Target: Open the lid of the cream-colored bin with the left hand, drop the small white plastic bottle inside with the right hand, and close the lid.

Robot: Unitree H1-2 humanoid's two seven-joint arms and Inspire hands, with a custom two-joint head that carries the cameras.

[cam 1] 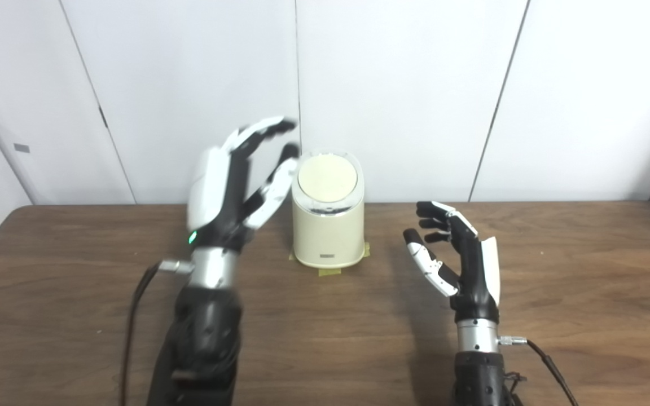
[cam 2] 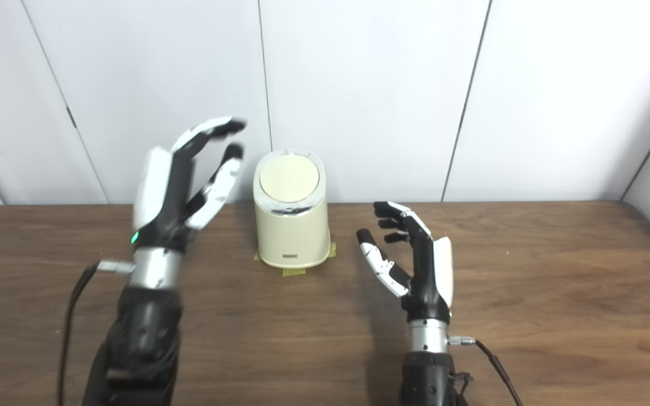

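Observation:
The cream-colored bin (cam 1: 328, 237) stands at the back middle of the table, taped down, with its round lid (cam 1: 327, 179) lying shut on top. My left hand (cam 1: 235, 189) is raised just left of the bin, open, fingers spread and reaching up toward the lid's height without touching it. My right hand (cam 1: 456, 254) is held upright to the right of the bin, open and holding nothing. The small white plastic bottle is not visible in either view.
The brown wooden table (cam 1: 556, 293) stretches out on both sides. Yellow tape (cam 1: 330, 272) holds the bin's base. Cables (cam 1: 133, 316) trail from both wrists. White wall panels (cam 1: 404, 84) stand right behind the bin.

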